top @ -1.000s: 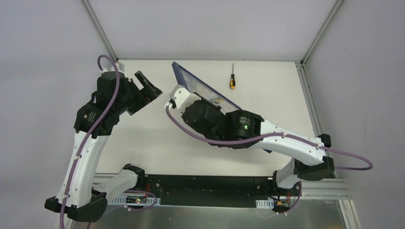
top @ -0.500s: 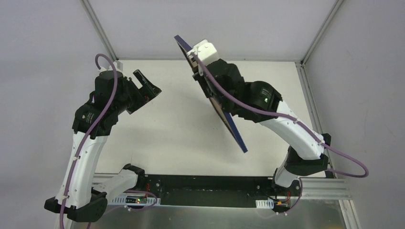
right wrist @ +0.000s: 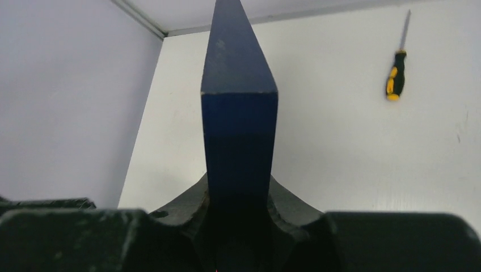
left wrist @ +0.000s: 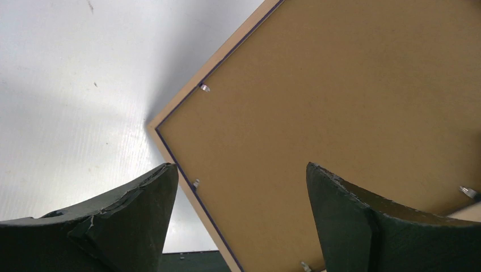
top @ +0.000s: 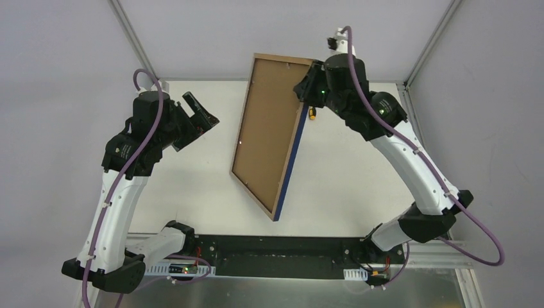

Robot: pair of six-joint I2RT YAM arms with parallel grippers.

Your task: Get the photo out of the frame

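The frame (top: 266,135) hangs tilted in the air over the middle of the table, its brown back panel facing up and its dark-blue edge on the right. My right gripper (top: 306,90) is shut on its top right corner. In the right wrist view the blue edge of the frame (right wrist: 238,113) runs straight out from the right gripper (right wrist: 238,190). My left gripper (top: 199,119) stands open to the left of the frame, apart from it. In its wrist view the frame's back (left wrist: 340,96) with small metal tabs fills the space past the left gripper (left wrist: 240,167). The photo is hidden.
A screwdriver (right wrist: 395,79) with a black and yellow handle lies on the white table at the back, partly behind the frame in the top view (top: 312,113). Grey walls and metal rails close the table on the left, back and right.
My right arm has swung up and to the back right, turning the frame so its brown back now faces the top camera. The left arm has barely moved and stays open.
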